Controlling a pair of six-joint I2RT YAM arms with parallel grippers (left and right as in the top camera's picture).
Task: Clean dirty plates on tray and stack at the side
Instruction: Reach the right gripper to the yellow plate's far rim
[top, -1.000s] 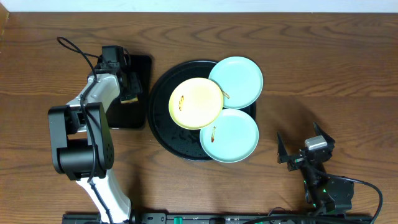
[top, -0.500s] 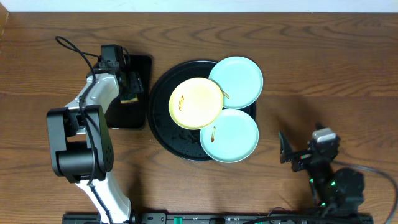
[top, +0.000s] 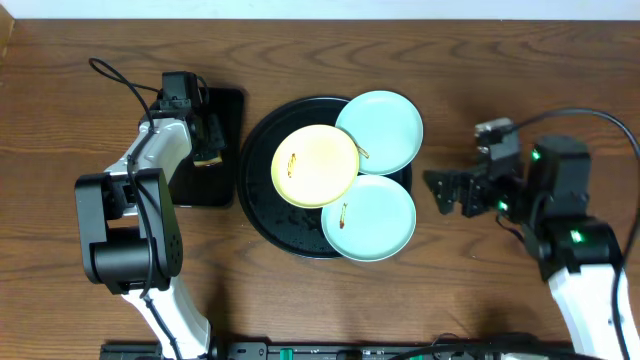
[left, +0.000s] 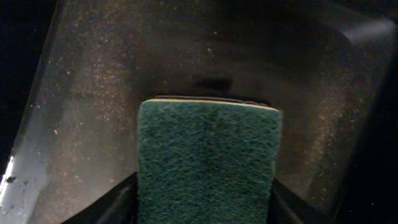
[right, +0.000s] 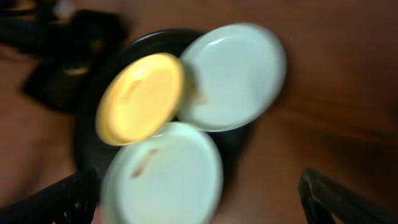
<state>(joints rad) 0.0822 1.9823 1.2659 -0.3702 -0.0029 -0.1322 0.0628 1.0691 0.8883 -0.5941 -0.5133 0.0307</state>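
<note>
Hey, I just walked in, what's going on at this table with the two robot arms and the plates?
The left gripper is down over a green sponge on the small rectangular tray, with a finger on either side of it. Whether it grips the sponge is unclear. The right gripper hangs open beside the round black tray, facing the plates. The yellow plate and two mint plates lie overlapping there, food specks showing, and nothing is stacked aside yet.
</note>
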